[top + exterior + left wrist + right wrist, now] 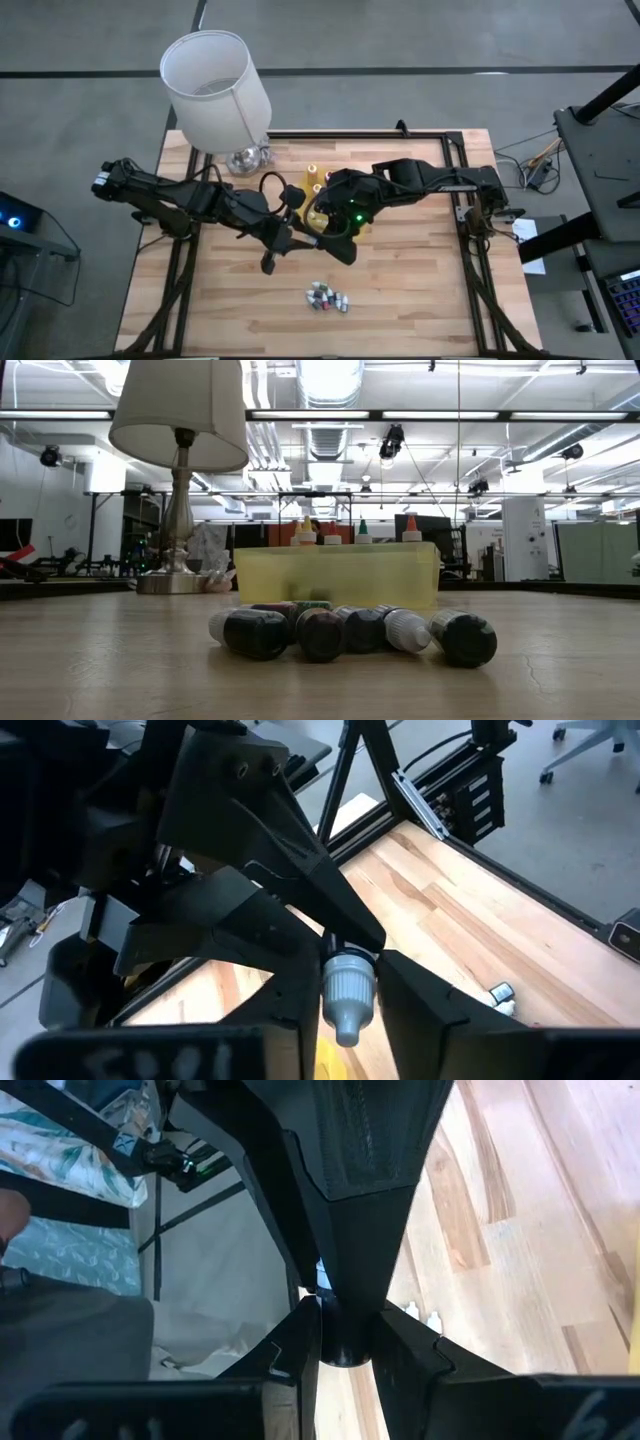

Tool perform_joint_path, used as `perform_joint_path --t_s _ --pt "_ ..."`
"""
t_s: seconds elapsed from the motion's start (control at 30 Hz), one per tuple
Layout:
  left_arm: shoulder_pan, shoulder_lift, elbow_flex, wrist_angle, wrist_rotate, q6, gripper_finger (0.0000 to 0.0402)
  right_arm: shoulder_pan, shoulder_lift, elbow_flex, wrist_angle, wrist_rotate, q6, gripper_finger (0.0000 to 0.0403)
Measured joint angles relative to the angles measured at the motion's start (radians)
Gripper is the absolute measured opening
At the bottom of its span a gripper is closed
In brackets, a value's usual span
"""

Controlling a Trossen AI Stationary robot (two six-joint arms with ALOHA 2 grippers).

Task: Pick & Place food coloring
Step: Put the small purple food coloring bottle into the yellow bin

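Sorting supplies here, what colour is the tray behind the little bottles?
Pale yellow tray, clearest in the low view.

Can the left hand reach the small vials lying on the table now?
Probably not at once: the left hand is closed on a bottle also gripped by the right hand. The vials lie unobstructed.

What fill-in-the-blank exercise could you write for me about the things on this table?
1. The small vials lie in front of the yellow ___.
2. Beside the tray stands a ___ with a white shade.
3. The left claw holds a bottle by its ribbed, pointed ___.
Missing words: tray; lamp; cap.
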Motion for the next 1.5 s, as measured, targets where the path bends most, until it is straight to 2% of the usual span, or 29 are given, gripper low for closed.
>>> perform_joint_path --t_s 0.17,0.43,0.83,1.03,1.17,1.33,1.5 --pt "-0.001 0.000 -0.002 0.000 0.003 -0.004 0.0041 0.001 0.000 0.000 0.000 -0.002 0.000 0.0068" --pt "-0.001 0.000 -0.002 0.000 0.003 -0.018 0.0042 0.001 0.000 0.000 0.001 -0.001 0.000 0.0074" --pt "0.000 0.001 -0.003 -0.021 -0.009 -0.041 0.0040 -0.001 -0.001 0.000 0.018 -0.006 0.051 0.0189" --pt "-0.001 0.001 -0.003 -0.057 -0.017 -0.060 0.0040 -0.003 -0.013 0.000 0.009 -0.048 0.057 0.0223" --pt "0.001 -0.001 -0.004 -0.075 -0.037 -0.090 0.0040 0.000 -0.035 0.002 -0.029 -0.055 0.054 0.0230" --pt "0.004 -0.003 -0.004 -0.129 -0.105 -0.104 0.0040 0.001 -0.047 0.002 -0.156 -0.045 0.013 0.0226" --pt "0.027 -0.004 -0.004 -0.148 -0.105 -0.147 0.0040 0.023 -0.056 0.002 -0.297 0.070 -0.035 0.0221"
